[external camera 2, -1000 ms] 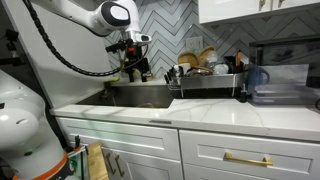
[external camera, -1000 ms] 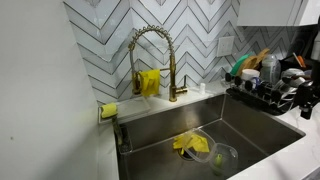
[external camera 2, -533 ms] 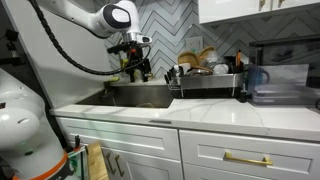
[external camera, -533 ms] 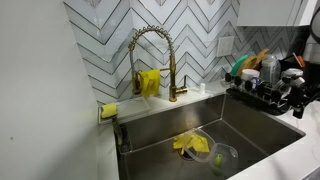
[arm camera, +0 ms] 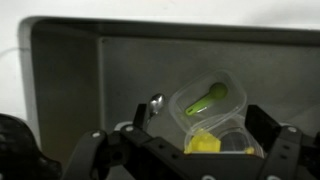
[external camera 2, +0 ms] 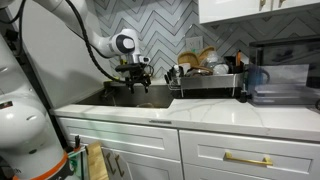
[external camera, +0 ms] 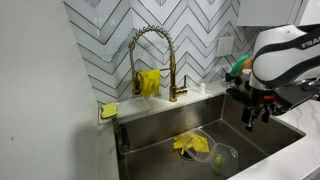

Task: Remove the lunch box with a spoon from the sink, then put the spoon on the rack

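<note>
Arm has dropped in over the sink (external camera: 150, 128) in the last second; before that it sat higher, nearer the sink's front; gripper (external camera: 256, 115) now hangs above the sink's rack-side end, pointing down; jaws wide open, nothing in them.

Nothing inside the sink has shifted; lunch box (arm camera: 212, 104) sits on the sink floor near the drain (arm camera: 157, 100), spoon (arm camera: 205, 100) lying inside it; so this is approach only, grasp not started.

Edges and room:
- rack (external camera 2: 205, 85) stands right at the sink's end, arm passing close in front of it; likely the tightest spot on descent
- yellow cloth (external camera: 189, 144) on the sink floor just beside the box; can't tell if touching; could snag a jaw
- faucet (external camera: 150, 55) on the sink's back rim, well apart from the gripper
- rest of the sink floor looks bare but for a metal spoon beside the box; open air above the sink for a straight lift
- bench (external camera 2: 150, 112) in front of the sink looks free for setting the box down
</note>
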`<action>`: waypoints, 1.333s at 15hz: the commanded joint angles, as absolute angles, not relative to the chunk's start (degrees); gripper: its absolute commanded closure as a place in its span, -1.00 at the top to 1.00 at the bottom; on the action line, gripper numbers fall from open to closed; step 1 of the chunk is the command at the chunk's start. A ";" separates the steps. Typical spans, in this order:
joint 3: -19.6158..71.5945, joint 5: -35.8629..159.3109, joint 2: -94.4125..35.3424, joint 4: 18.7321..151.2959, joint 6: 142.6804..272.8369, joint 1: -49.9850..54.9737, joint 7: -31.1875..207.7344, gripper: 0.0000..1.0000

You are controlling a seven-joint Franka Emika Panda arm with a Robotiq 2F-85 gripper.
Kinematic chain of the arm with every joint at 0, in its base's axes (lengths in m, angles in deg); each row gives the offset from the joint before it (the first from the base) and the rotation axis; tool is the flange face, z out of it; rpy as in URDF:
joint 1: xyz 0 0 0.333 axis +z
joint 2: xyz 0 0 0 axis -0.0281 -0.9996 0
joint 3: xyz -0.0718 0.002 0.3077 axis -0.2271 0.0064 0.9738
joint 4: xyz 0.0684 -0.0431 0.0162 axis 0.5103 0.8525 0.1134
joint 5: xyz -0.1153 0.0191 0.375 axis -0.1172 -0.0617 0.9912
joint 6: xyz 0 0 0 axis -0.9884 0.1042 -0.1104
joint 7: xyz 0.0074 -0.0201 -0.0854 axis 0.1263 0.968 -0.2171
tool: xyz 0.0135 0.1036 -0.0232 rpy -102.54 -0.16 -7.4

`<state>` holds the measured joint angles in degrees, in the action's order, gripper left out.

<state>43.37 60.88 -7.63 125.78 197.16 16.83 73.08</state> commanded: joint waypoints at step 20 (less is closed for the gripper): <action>44.53 49.53 -39.16 110.72 208.06 20.35 72.38 1.00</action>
<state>44.82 51.82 -35.23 113.11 205.69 18.98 71.24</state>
